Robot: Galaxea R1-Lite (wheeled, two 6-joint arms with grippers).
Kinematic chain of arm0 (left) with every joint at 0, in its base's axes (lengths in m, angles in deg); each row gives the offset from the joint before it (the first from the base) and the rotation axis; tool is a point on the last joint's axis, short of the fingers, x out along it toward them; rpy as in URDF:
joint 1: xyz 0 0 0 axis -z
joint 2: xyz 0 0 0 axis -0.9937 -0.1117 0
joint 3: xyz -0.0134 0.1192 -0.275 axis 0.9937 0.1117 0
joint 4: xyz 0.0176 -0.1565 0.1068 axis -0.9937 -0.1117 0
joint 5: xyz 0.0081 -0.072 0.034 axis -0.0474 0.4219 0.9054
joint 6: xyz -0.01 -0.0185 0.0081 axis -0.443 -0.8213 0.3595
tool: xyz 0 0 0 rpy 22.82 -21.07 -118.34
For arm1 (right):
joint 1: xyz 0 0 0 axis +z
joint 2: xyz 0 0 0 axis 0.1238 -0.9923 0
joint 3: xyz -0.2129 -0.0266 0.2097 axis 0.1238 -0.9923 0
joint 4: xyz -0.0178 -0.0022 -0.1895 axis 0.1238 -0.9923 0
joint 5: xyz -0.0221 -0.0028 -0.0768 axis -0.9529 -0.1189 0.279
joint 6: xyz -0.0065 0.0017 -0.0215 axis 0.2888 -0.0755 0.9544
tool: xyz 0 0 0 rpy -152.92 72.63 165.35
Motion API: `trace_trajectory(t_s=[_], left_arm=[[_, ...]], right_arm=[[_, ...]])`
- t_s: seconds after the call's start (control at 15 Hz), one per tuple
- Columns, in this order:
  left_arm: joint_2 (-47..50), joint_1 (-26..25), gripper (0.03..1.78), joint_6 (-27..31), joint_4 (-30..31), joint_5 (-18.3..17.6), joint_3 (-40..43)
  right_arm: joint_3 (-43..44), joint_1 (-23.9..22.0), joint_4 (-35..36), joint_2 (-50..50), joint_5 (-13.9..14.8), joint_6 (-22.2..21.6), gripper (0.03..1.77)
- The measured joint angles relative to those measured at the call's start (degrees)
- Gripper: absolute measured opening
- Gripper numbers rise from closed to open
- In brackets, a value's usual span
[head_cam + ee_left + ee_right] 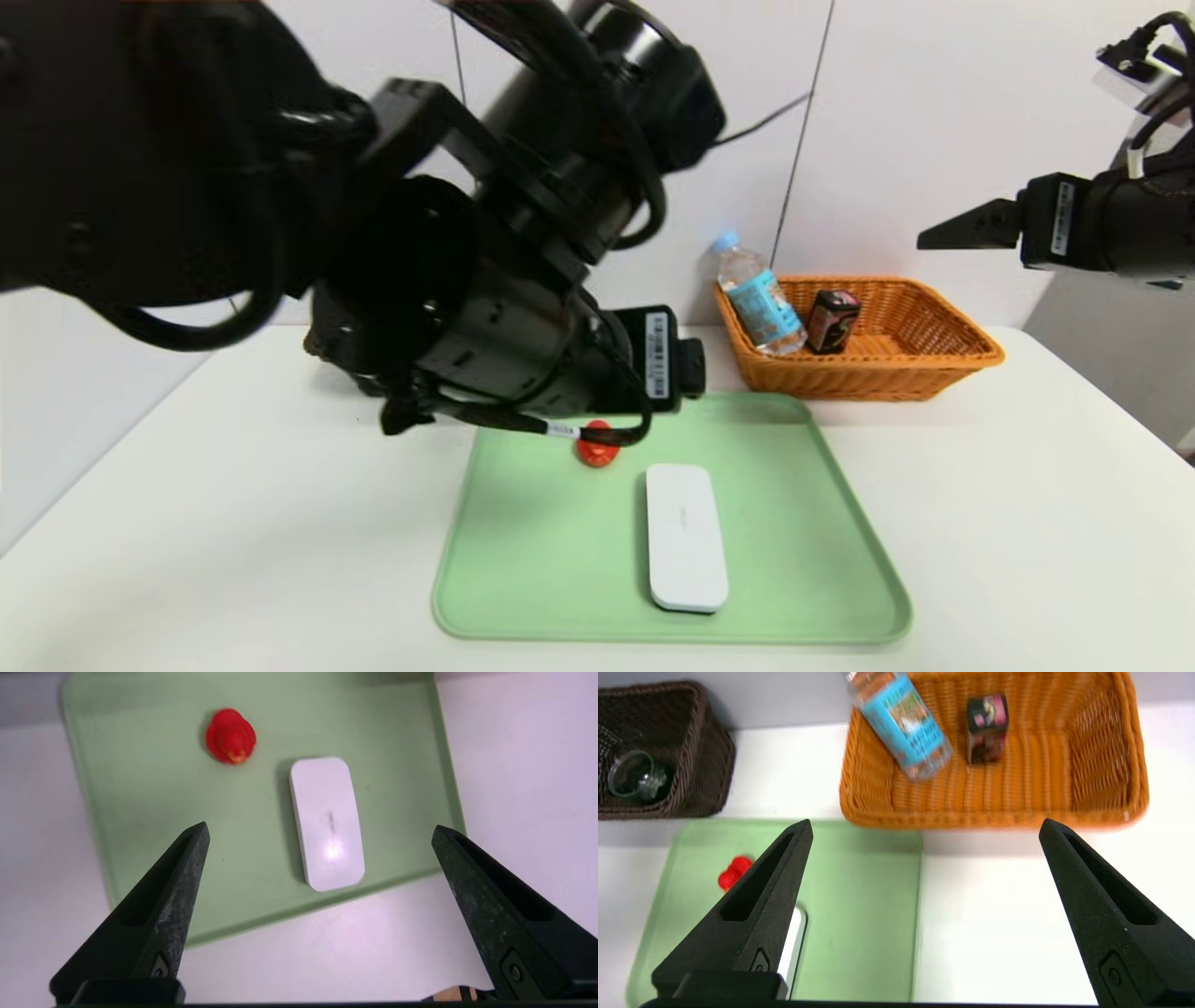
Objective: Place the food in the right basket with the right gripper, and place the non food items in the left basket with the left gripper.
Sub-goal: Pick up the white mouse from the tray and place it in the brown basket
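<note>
The water bottle leans in the orange right basket beside the upright black box. A red duck and the white case lie on the green tray. In the right wrist view the glass bowl sits inside the dark left basket. My left gripper hangs open above the tray's near edge, over the white case, with the duck farther off. My right gripper is raised at the far right, open and empty, in front of the orange basket.
The left arm fills the upper left of the head view and hides most of the dark basket. A white wall stands right behind both baskets. Bare white table lies on both sides of the tray.
</note>
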Motion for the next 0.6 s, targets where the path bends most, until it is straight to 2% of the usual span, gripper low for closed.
trace_trajectory(t_s=[0.33,0.6], left_arm=[[-10.3,3.4,1.69,-6.4,-3.9,-4.4,-7.9],[-15.1,4.4,1.69,-7.3,-4.4,-4.2,-8.6]], right_arm=[[-10.8,-1.0,-0.4,4.8,-0.1,-0.4,1.69],[-19.2,-1.1,0.1,8.3,-0.1,-1.0,1.69]])
